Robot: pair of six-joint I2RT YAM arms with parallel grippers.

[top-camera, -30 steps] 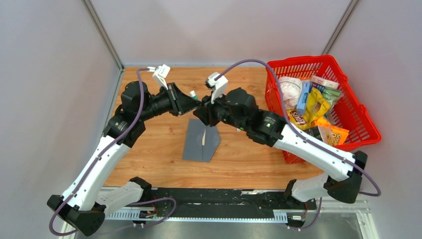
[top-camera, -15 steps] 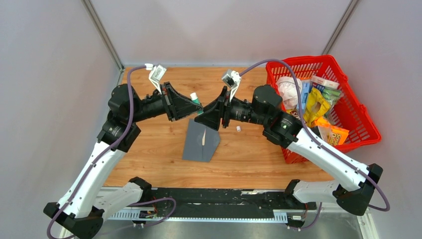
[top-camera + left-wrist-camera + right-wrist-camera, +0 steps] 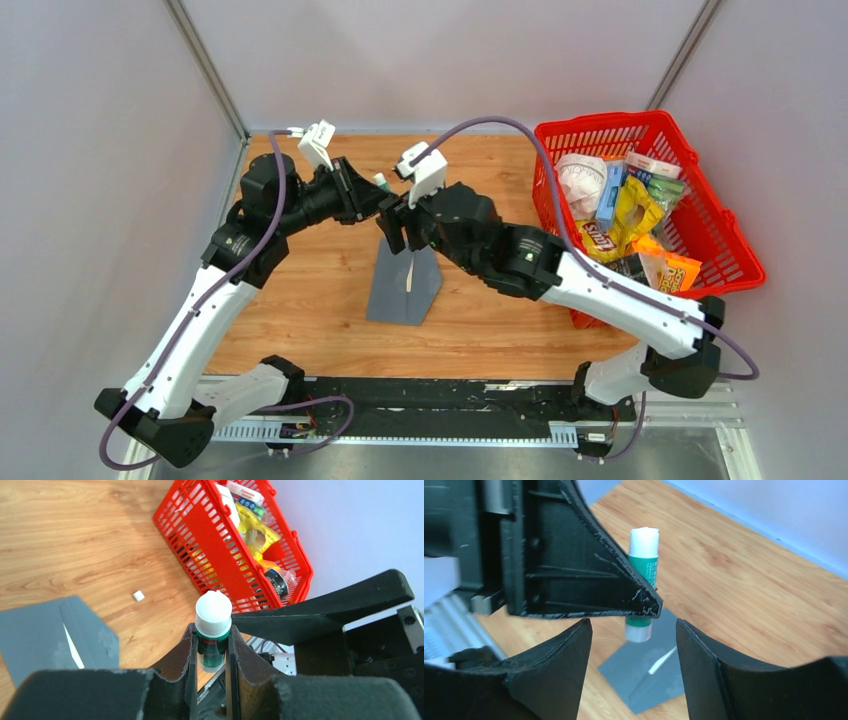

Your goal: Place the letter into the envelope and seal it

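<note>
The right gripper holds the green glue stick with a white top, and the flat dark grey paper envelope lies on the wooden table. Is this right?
No. The left gripper holds the green glue stick, as the left wrist view shows; the right gripper is open. The dark grey envelope does lie on the wooden table.

Yellow bag [image 3: 636,208], in red basket [image 3: 738,268]: brown-red "M&M's" logo at lower end, partly legible. Orange packet [image 3: 668,271]: lettering too small to read. Glue stick [image 3: 212,632], green label: print blurred, unreadable
</note>
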